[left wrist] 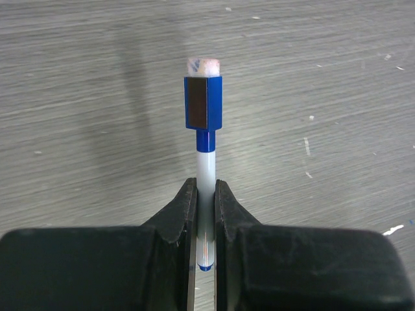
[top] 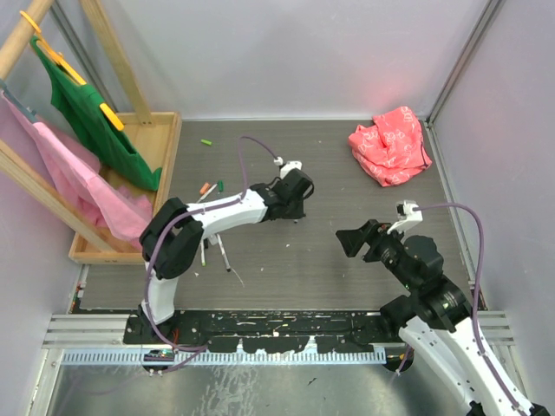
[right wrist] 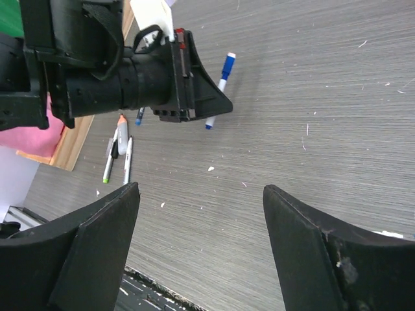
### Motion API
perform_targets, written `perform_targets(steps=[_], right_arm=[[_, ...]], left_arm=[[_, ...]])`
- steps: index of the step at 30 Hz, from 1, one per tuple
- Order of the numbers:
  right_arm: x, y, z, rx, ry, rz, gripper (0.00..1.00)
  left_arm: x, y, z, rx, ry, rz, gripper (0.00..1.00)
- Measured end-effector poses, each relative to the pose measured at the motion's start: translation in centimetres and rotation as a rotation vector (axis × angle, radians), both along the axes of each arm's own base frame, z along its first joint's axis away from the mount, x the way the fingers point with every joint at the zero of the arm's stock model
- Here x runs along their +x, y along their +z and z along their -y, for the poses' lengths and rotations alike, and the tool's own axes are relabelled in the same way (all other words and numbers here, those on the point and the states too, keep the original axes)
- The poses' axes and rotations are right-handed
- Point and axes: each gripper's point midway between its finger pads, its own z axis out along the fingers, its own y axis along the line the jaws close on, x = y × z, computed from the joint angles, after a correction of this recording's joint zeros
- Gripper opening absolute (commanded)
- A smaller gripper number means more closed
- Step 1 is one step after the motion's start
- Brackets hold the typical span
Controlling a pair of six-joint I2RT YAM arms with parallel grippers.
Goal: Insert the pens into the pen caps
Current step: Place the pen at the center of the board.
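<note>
My left gripper (left wrist: 206,194) is shut on a white-barrelled pen (left wrist: 206,170) and holds it above the table. A blue cap (left wrist: 203,103) sits on the pen's far end, and the blue tail end shows between the jaws. In the right wrist view the same left gripper (right wrist: 217,103) and the capped blue pen (right wrist: 225,70) appear ahead. My right gripper (right wrist: 201,188) is open and empty, hovering over bare table to the right of the left one (top: 293,208). More pens (right wrist: 128,159) lie together at the left (top: 226,256). A small green cap (top: 206,141) lies further back.
A wooden rack with a tray base (top: 165,139) stands at the left, hung with green and pink clothes. A crumpled red bag (top: 390,143) lies at the back right. Pens with orange and green ends (top: 212,186) lie near the tray.
</note>
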Motion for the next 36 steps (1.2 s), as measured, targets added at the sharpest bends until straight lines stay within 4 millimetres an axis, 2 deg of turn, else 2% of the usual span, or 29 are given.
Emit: perform_targets(steps=[6,11,15,21,30,36], right_arm=[[-0.9,1.1,1.0,0.012,-0.028,0.033,0.82],[-1.4,3.1,1.6,0.038,-0.041,0.086,0.82],[-1.7,3.7,1.8,0.042,-0.041,0.092,0.82],[-2.3,3.3,2.1,0.037,-0.045,0.084,0.82],[-2.9,3.3,2.5,0.037,-0.048,0.084,0.82],[-3.2,3.5,2.6,0.041,-0.048,0.091,0.82]], left_arm=[[-1.2,-0.4,3.5,-0.011,-0.010,0.015,0.05],[-1.4,-1.9,5.4,0.003,-0.001,0.013,0.07],[-1.6,-3.0,5.7,0.033,0.009,0.010,0.07],[-1.8,-4.2,5.6,0.060,0.028,0.000,0.08],[-1.9,-4.7,5.9,0.062,0.042,-0.005,0.26],[-2.0,-4.7,6.1,0.055,0.043,-0.004,0.29]])
